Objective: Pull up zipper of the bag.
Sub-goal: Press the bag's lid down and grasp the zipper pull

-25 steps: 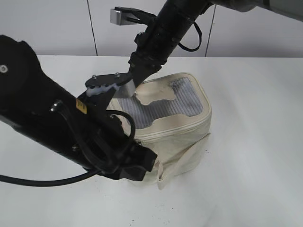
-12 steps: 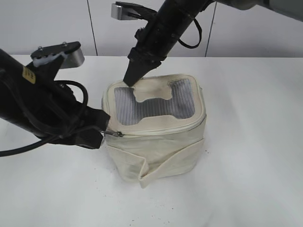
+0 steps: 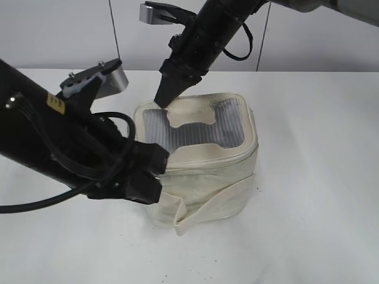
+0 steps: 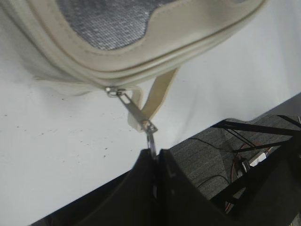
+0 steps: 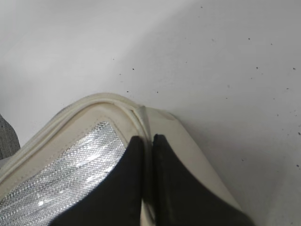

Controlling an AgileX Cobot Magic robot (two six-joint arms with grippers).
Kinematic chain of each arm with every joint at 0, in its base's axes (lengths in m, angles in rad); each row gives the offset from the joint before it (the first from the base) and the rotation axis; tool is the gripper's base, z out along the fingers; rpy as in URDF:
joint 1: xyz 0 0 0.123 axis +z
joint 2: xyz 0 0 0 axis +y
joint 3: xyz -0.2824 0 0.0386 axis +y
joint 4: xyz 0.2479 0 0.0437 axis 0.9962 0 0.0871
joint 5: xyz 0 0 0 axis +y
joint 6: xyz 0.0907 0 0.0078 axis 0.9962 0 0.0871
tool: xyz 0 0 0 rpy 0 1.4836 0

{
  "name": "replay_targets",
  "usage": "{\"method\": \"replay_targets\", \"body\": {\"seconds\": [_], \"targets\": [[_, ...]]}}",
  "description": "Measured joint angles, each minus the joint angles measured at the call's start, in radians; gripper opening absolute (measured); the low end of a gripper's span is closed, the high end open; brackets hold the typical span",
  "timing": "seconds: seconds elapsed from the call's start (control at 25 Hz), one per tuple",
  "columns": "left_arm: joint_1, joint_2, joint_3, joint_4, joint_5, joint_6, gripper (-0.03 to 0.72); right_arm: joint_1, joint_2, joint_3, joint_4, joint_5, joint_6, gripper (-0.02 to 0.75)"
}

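Note:
The cream bag [image 3: 207, 177] stands on the white table, its grey ribbed window [image 3: 195, 133] facing up. The zipper track [image 3: 204, 166] runs under the top panel rim. My left gripper [image 3: 155, 173] is at the bag's front left corner. In the left wrist view it [image 4: 154, 153] is shut on the silver zipper pull [image 4: 138, 114], stretched taut from the slider on the track [image 4: 155, 70]. My right gripper [image 3: 161, 100] presses on the back left rim. In the right wrist view it [image 5: 147, 140] is shut on the bag's rim [image 5: 136, 115].
The white table [image 3: 314, 207] spreads to the right and front of the bag. A wide cream band [image 3: 210, 201] wraps the bag's body. In the left wrist view the table edge, grey floor [image 4: 211, 157] and cables lie close below.
My left arm swung out to the left with the pull, then came back right against the bag's front left corner. The right gripper has stayed on the rim.

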Motion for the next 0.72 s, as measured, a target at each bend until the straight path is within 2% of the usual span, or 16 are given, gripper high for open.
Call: {"method": "replay_targets", "body": {"seconds": [0.2, 0.28, 0.48, 0.72], "targets": [[-0.110, 0.047, -0.001, -0.050, -0.182, -0.005, -0.003, 0.002, 0.000, 0.000, 0.006, 0.000, -0.002, 0.029], [-0.135, 0.104, -0.025, -0.075, -0.232, -0.005, -0.003, 0.002, 0.000, 0.000, 0.006, 0.000, -0.003, 0.029], [-0.147, 0.214, -0.162, -0.065, -0.181, 0.022, -0.003, 0.002, 0.000, 0.000, 0.006, 0.000, -0.004, 0.029], [-0.148, 0.241, -0.217, -0.025, -0.180, 0.033, -0.003, 0.001, 0.000, 0.000, 0.004, 0.000, -0.004, 0.029]]}}
